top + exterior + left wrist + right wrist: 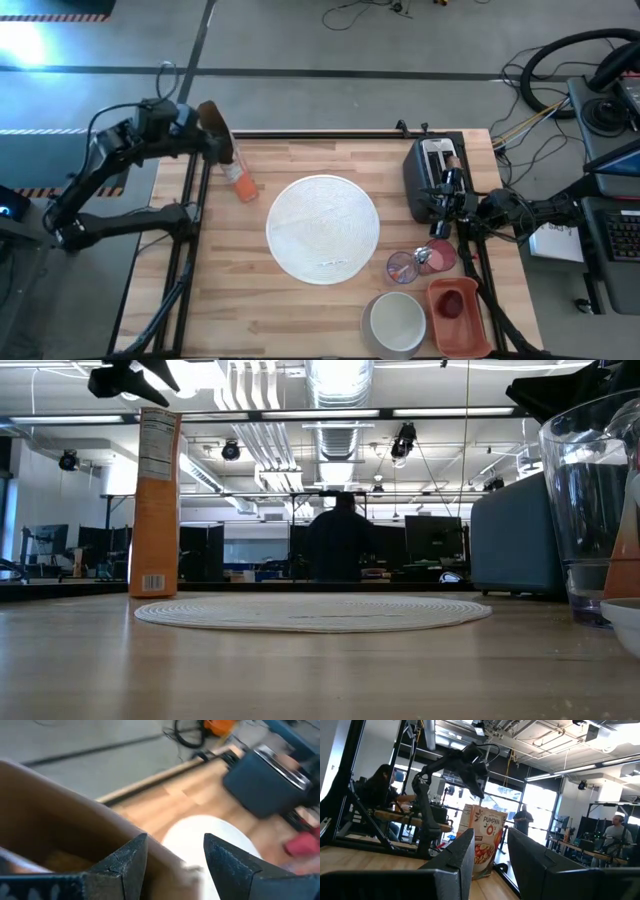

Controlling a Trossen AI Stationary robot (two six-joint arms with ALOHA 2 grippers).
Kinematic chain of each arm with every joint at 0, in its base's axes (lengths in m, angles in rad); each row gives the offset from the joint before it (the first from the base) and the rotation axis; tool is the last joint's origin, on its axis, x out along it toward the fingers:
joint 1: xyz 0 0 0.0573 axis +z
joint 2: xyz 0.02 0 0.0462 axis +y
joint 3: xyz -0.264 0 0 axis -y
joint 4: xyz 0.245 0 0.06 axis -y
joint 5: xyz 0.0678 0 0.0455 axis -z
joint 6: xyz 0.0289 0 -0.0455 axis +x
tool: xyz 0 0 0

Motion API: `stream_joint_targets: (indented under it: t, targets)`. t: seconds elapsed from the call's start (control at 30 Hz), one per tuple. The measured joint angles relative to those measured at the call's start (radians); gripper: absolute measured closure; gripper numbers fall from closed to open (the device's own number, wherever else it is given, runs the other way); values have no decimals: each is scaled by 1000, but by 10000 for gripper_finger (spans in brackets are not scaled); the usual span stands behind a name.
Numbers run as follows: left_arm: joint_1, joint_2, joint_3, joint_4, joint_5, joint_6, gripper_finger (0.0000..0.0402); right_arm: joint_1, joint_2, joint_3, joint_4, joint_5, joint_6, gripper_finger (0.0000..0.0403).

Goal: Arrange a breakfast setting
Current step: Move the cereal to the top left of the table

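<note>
An orange cereal box (240, 180) stands upright on its base at the table's far left, its brown top flaps (60, 820) open. My left gripper (175, 850) is open right at the box's top (476, 785), the flap beside one finger and both the box's brown cardboard and the large round white plate (322, 228) showing through the gap. The plate lies flat mid-table. At the near right stand the purplish glass (403, 267), the pink cup (438, 256) and the white bowl (397, 320). My right gripper (490, 850) waits open by the toaster (430, 170). My left gripper stands at the cereal box's open top, with the brown flap (100, 845) next to one finger and brown cardboard showing between the two fingers. Whether that finger touches the flap I cannot tell.
An orange tray (460, 315) holding something red sits at the near right corner beside the bowl. The dark toaster stands at the far right, next to my right arm. Bare wood lies at the near left. People show in the room beyond the table (340, 540).
</note>
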Motion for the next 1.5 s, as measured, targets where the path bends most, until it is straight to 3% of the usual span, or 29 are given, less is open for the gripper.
stream_joint_targets:
  t: [0.2, 0.57, 0.73, 1.2, 1.5]
  targets:
    - [-233, 15, -2, 27, -97, -117, 223, 0, 0, 0, 0, 0, 0, 296]
    - [-761, 142, -2, 17, -599, -385, 223, 0, 0, 0, 0, 0, 0, 296]
    - [-927, 230, -2, -24, -734, -533, 223, 0, 0, 0, 0, 0, 0, 296]
    - [-1038, 415, -2, -75, -770, -861, 221, 0, 0, 0, 0, 0, 0, 296]
    - [-1091, 558, -2, -230, -708, -1219, 171, 0, 0, 0, 0, 0, 0, 296]
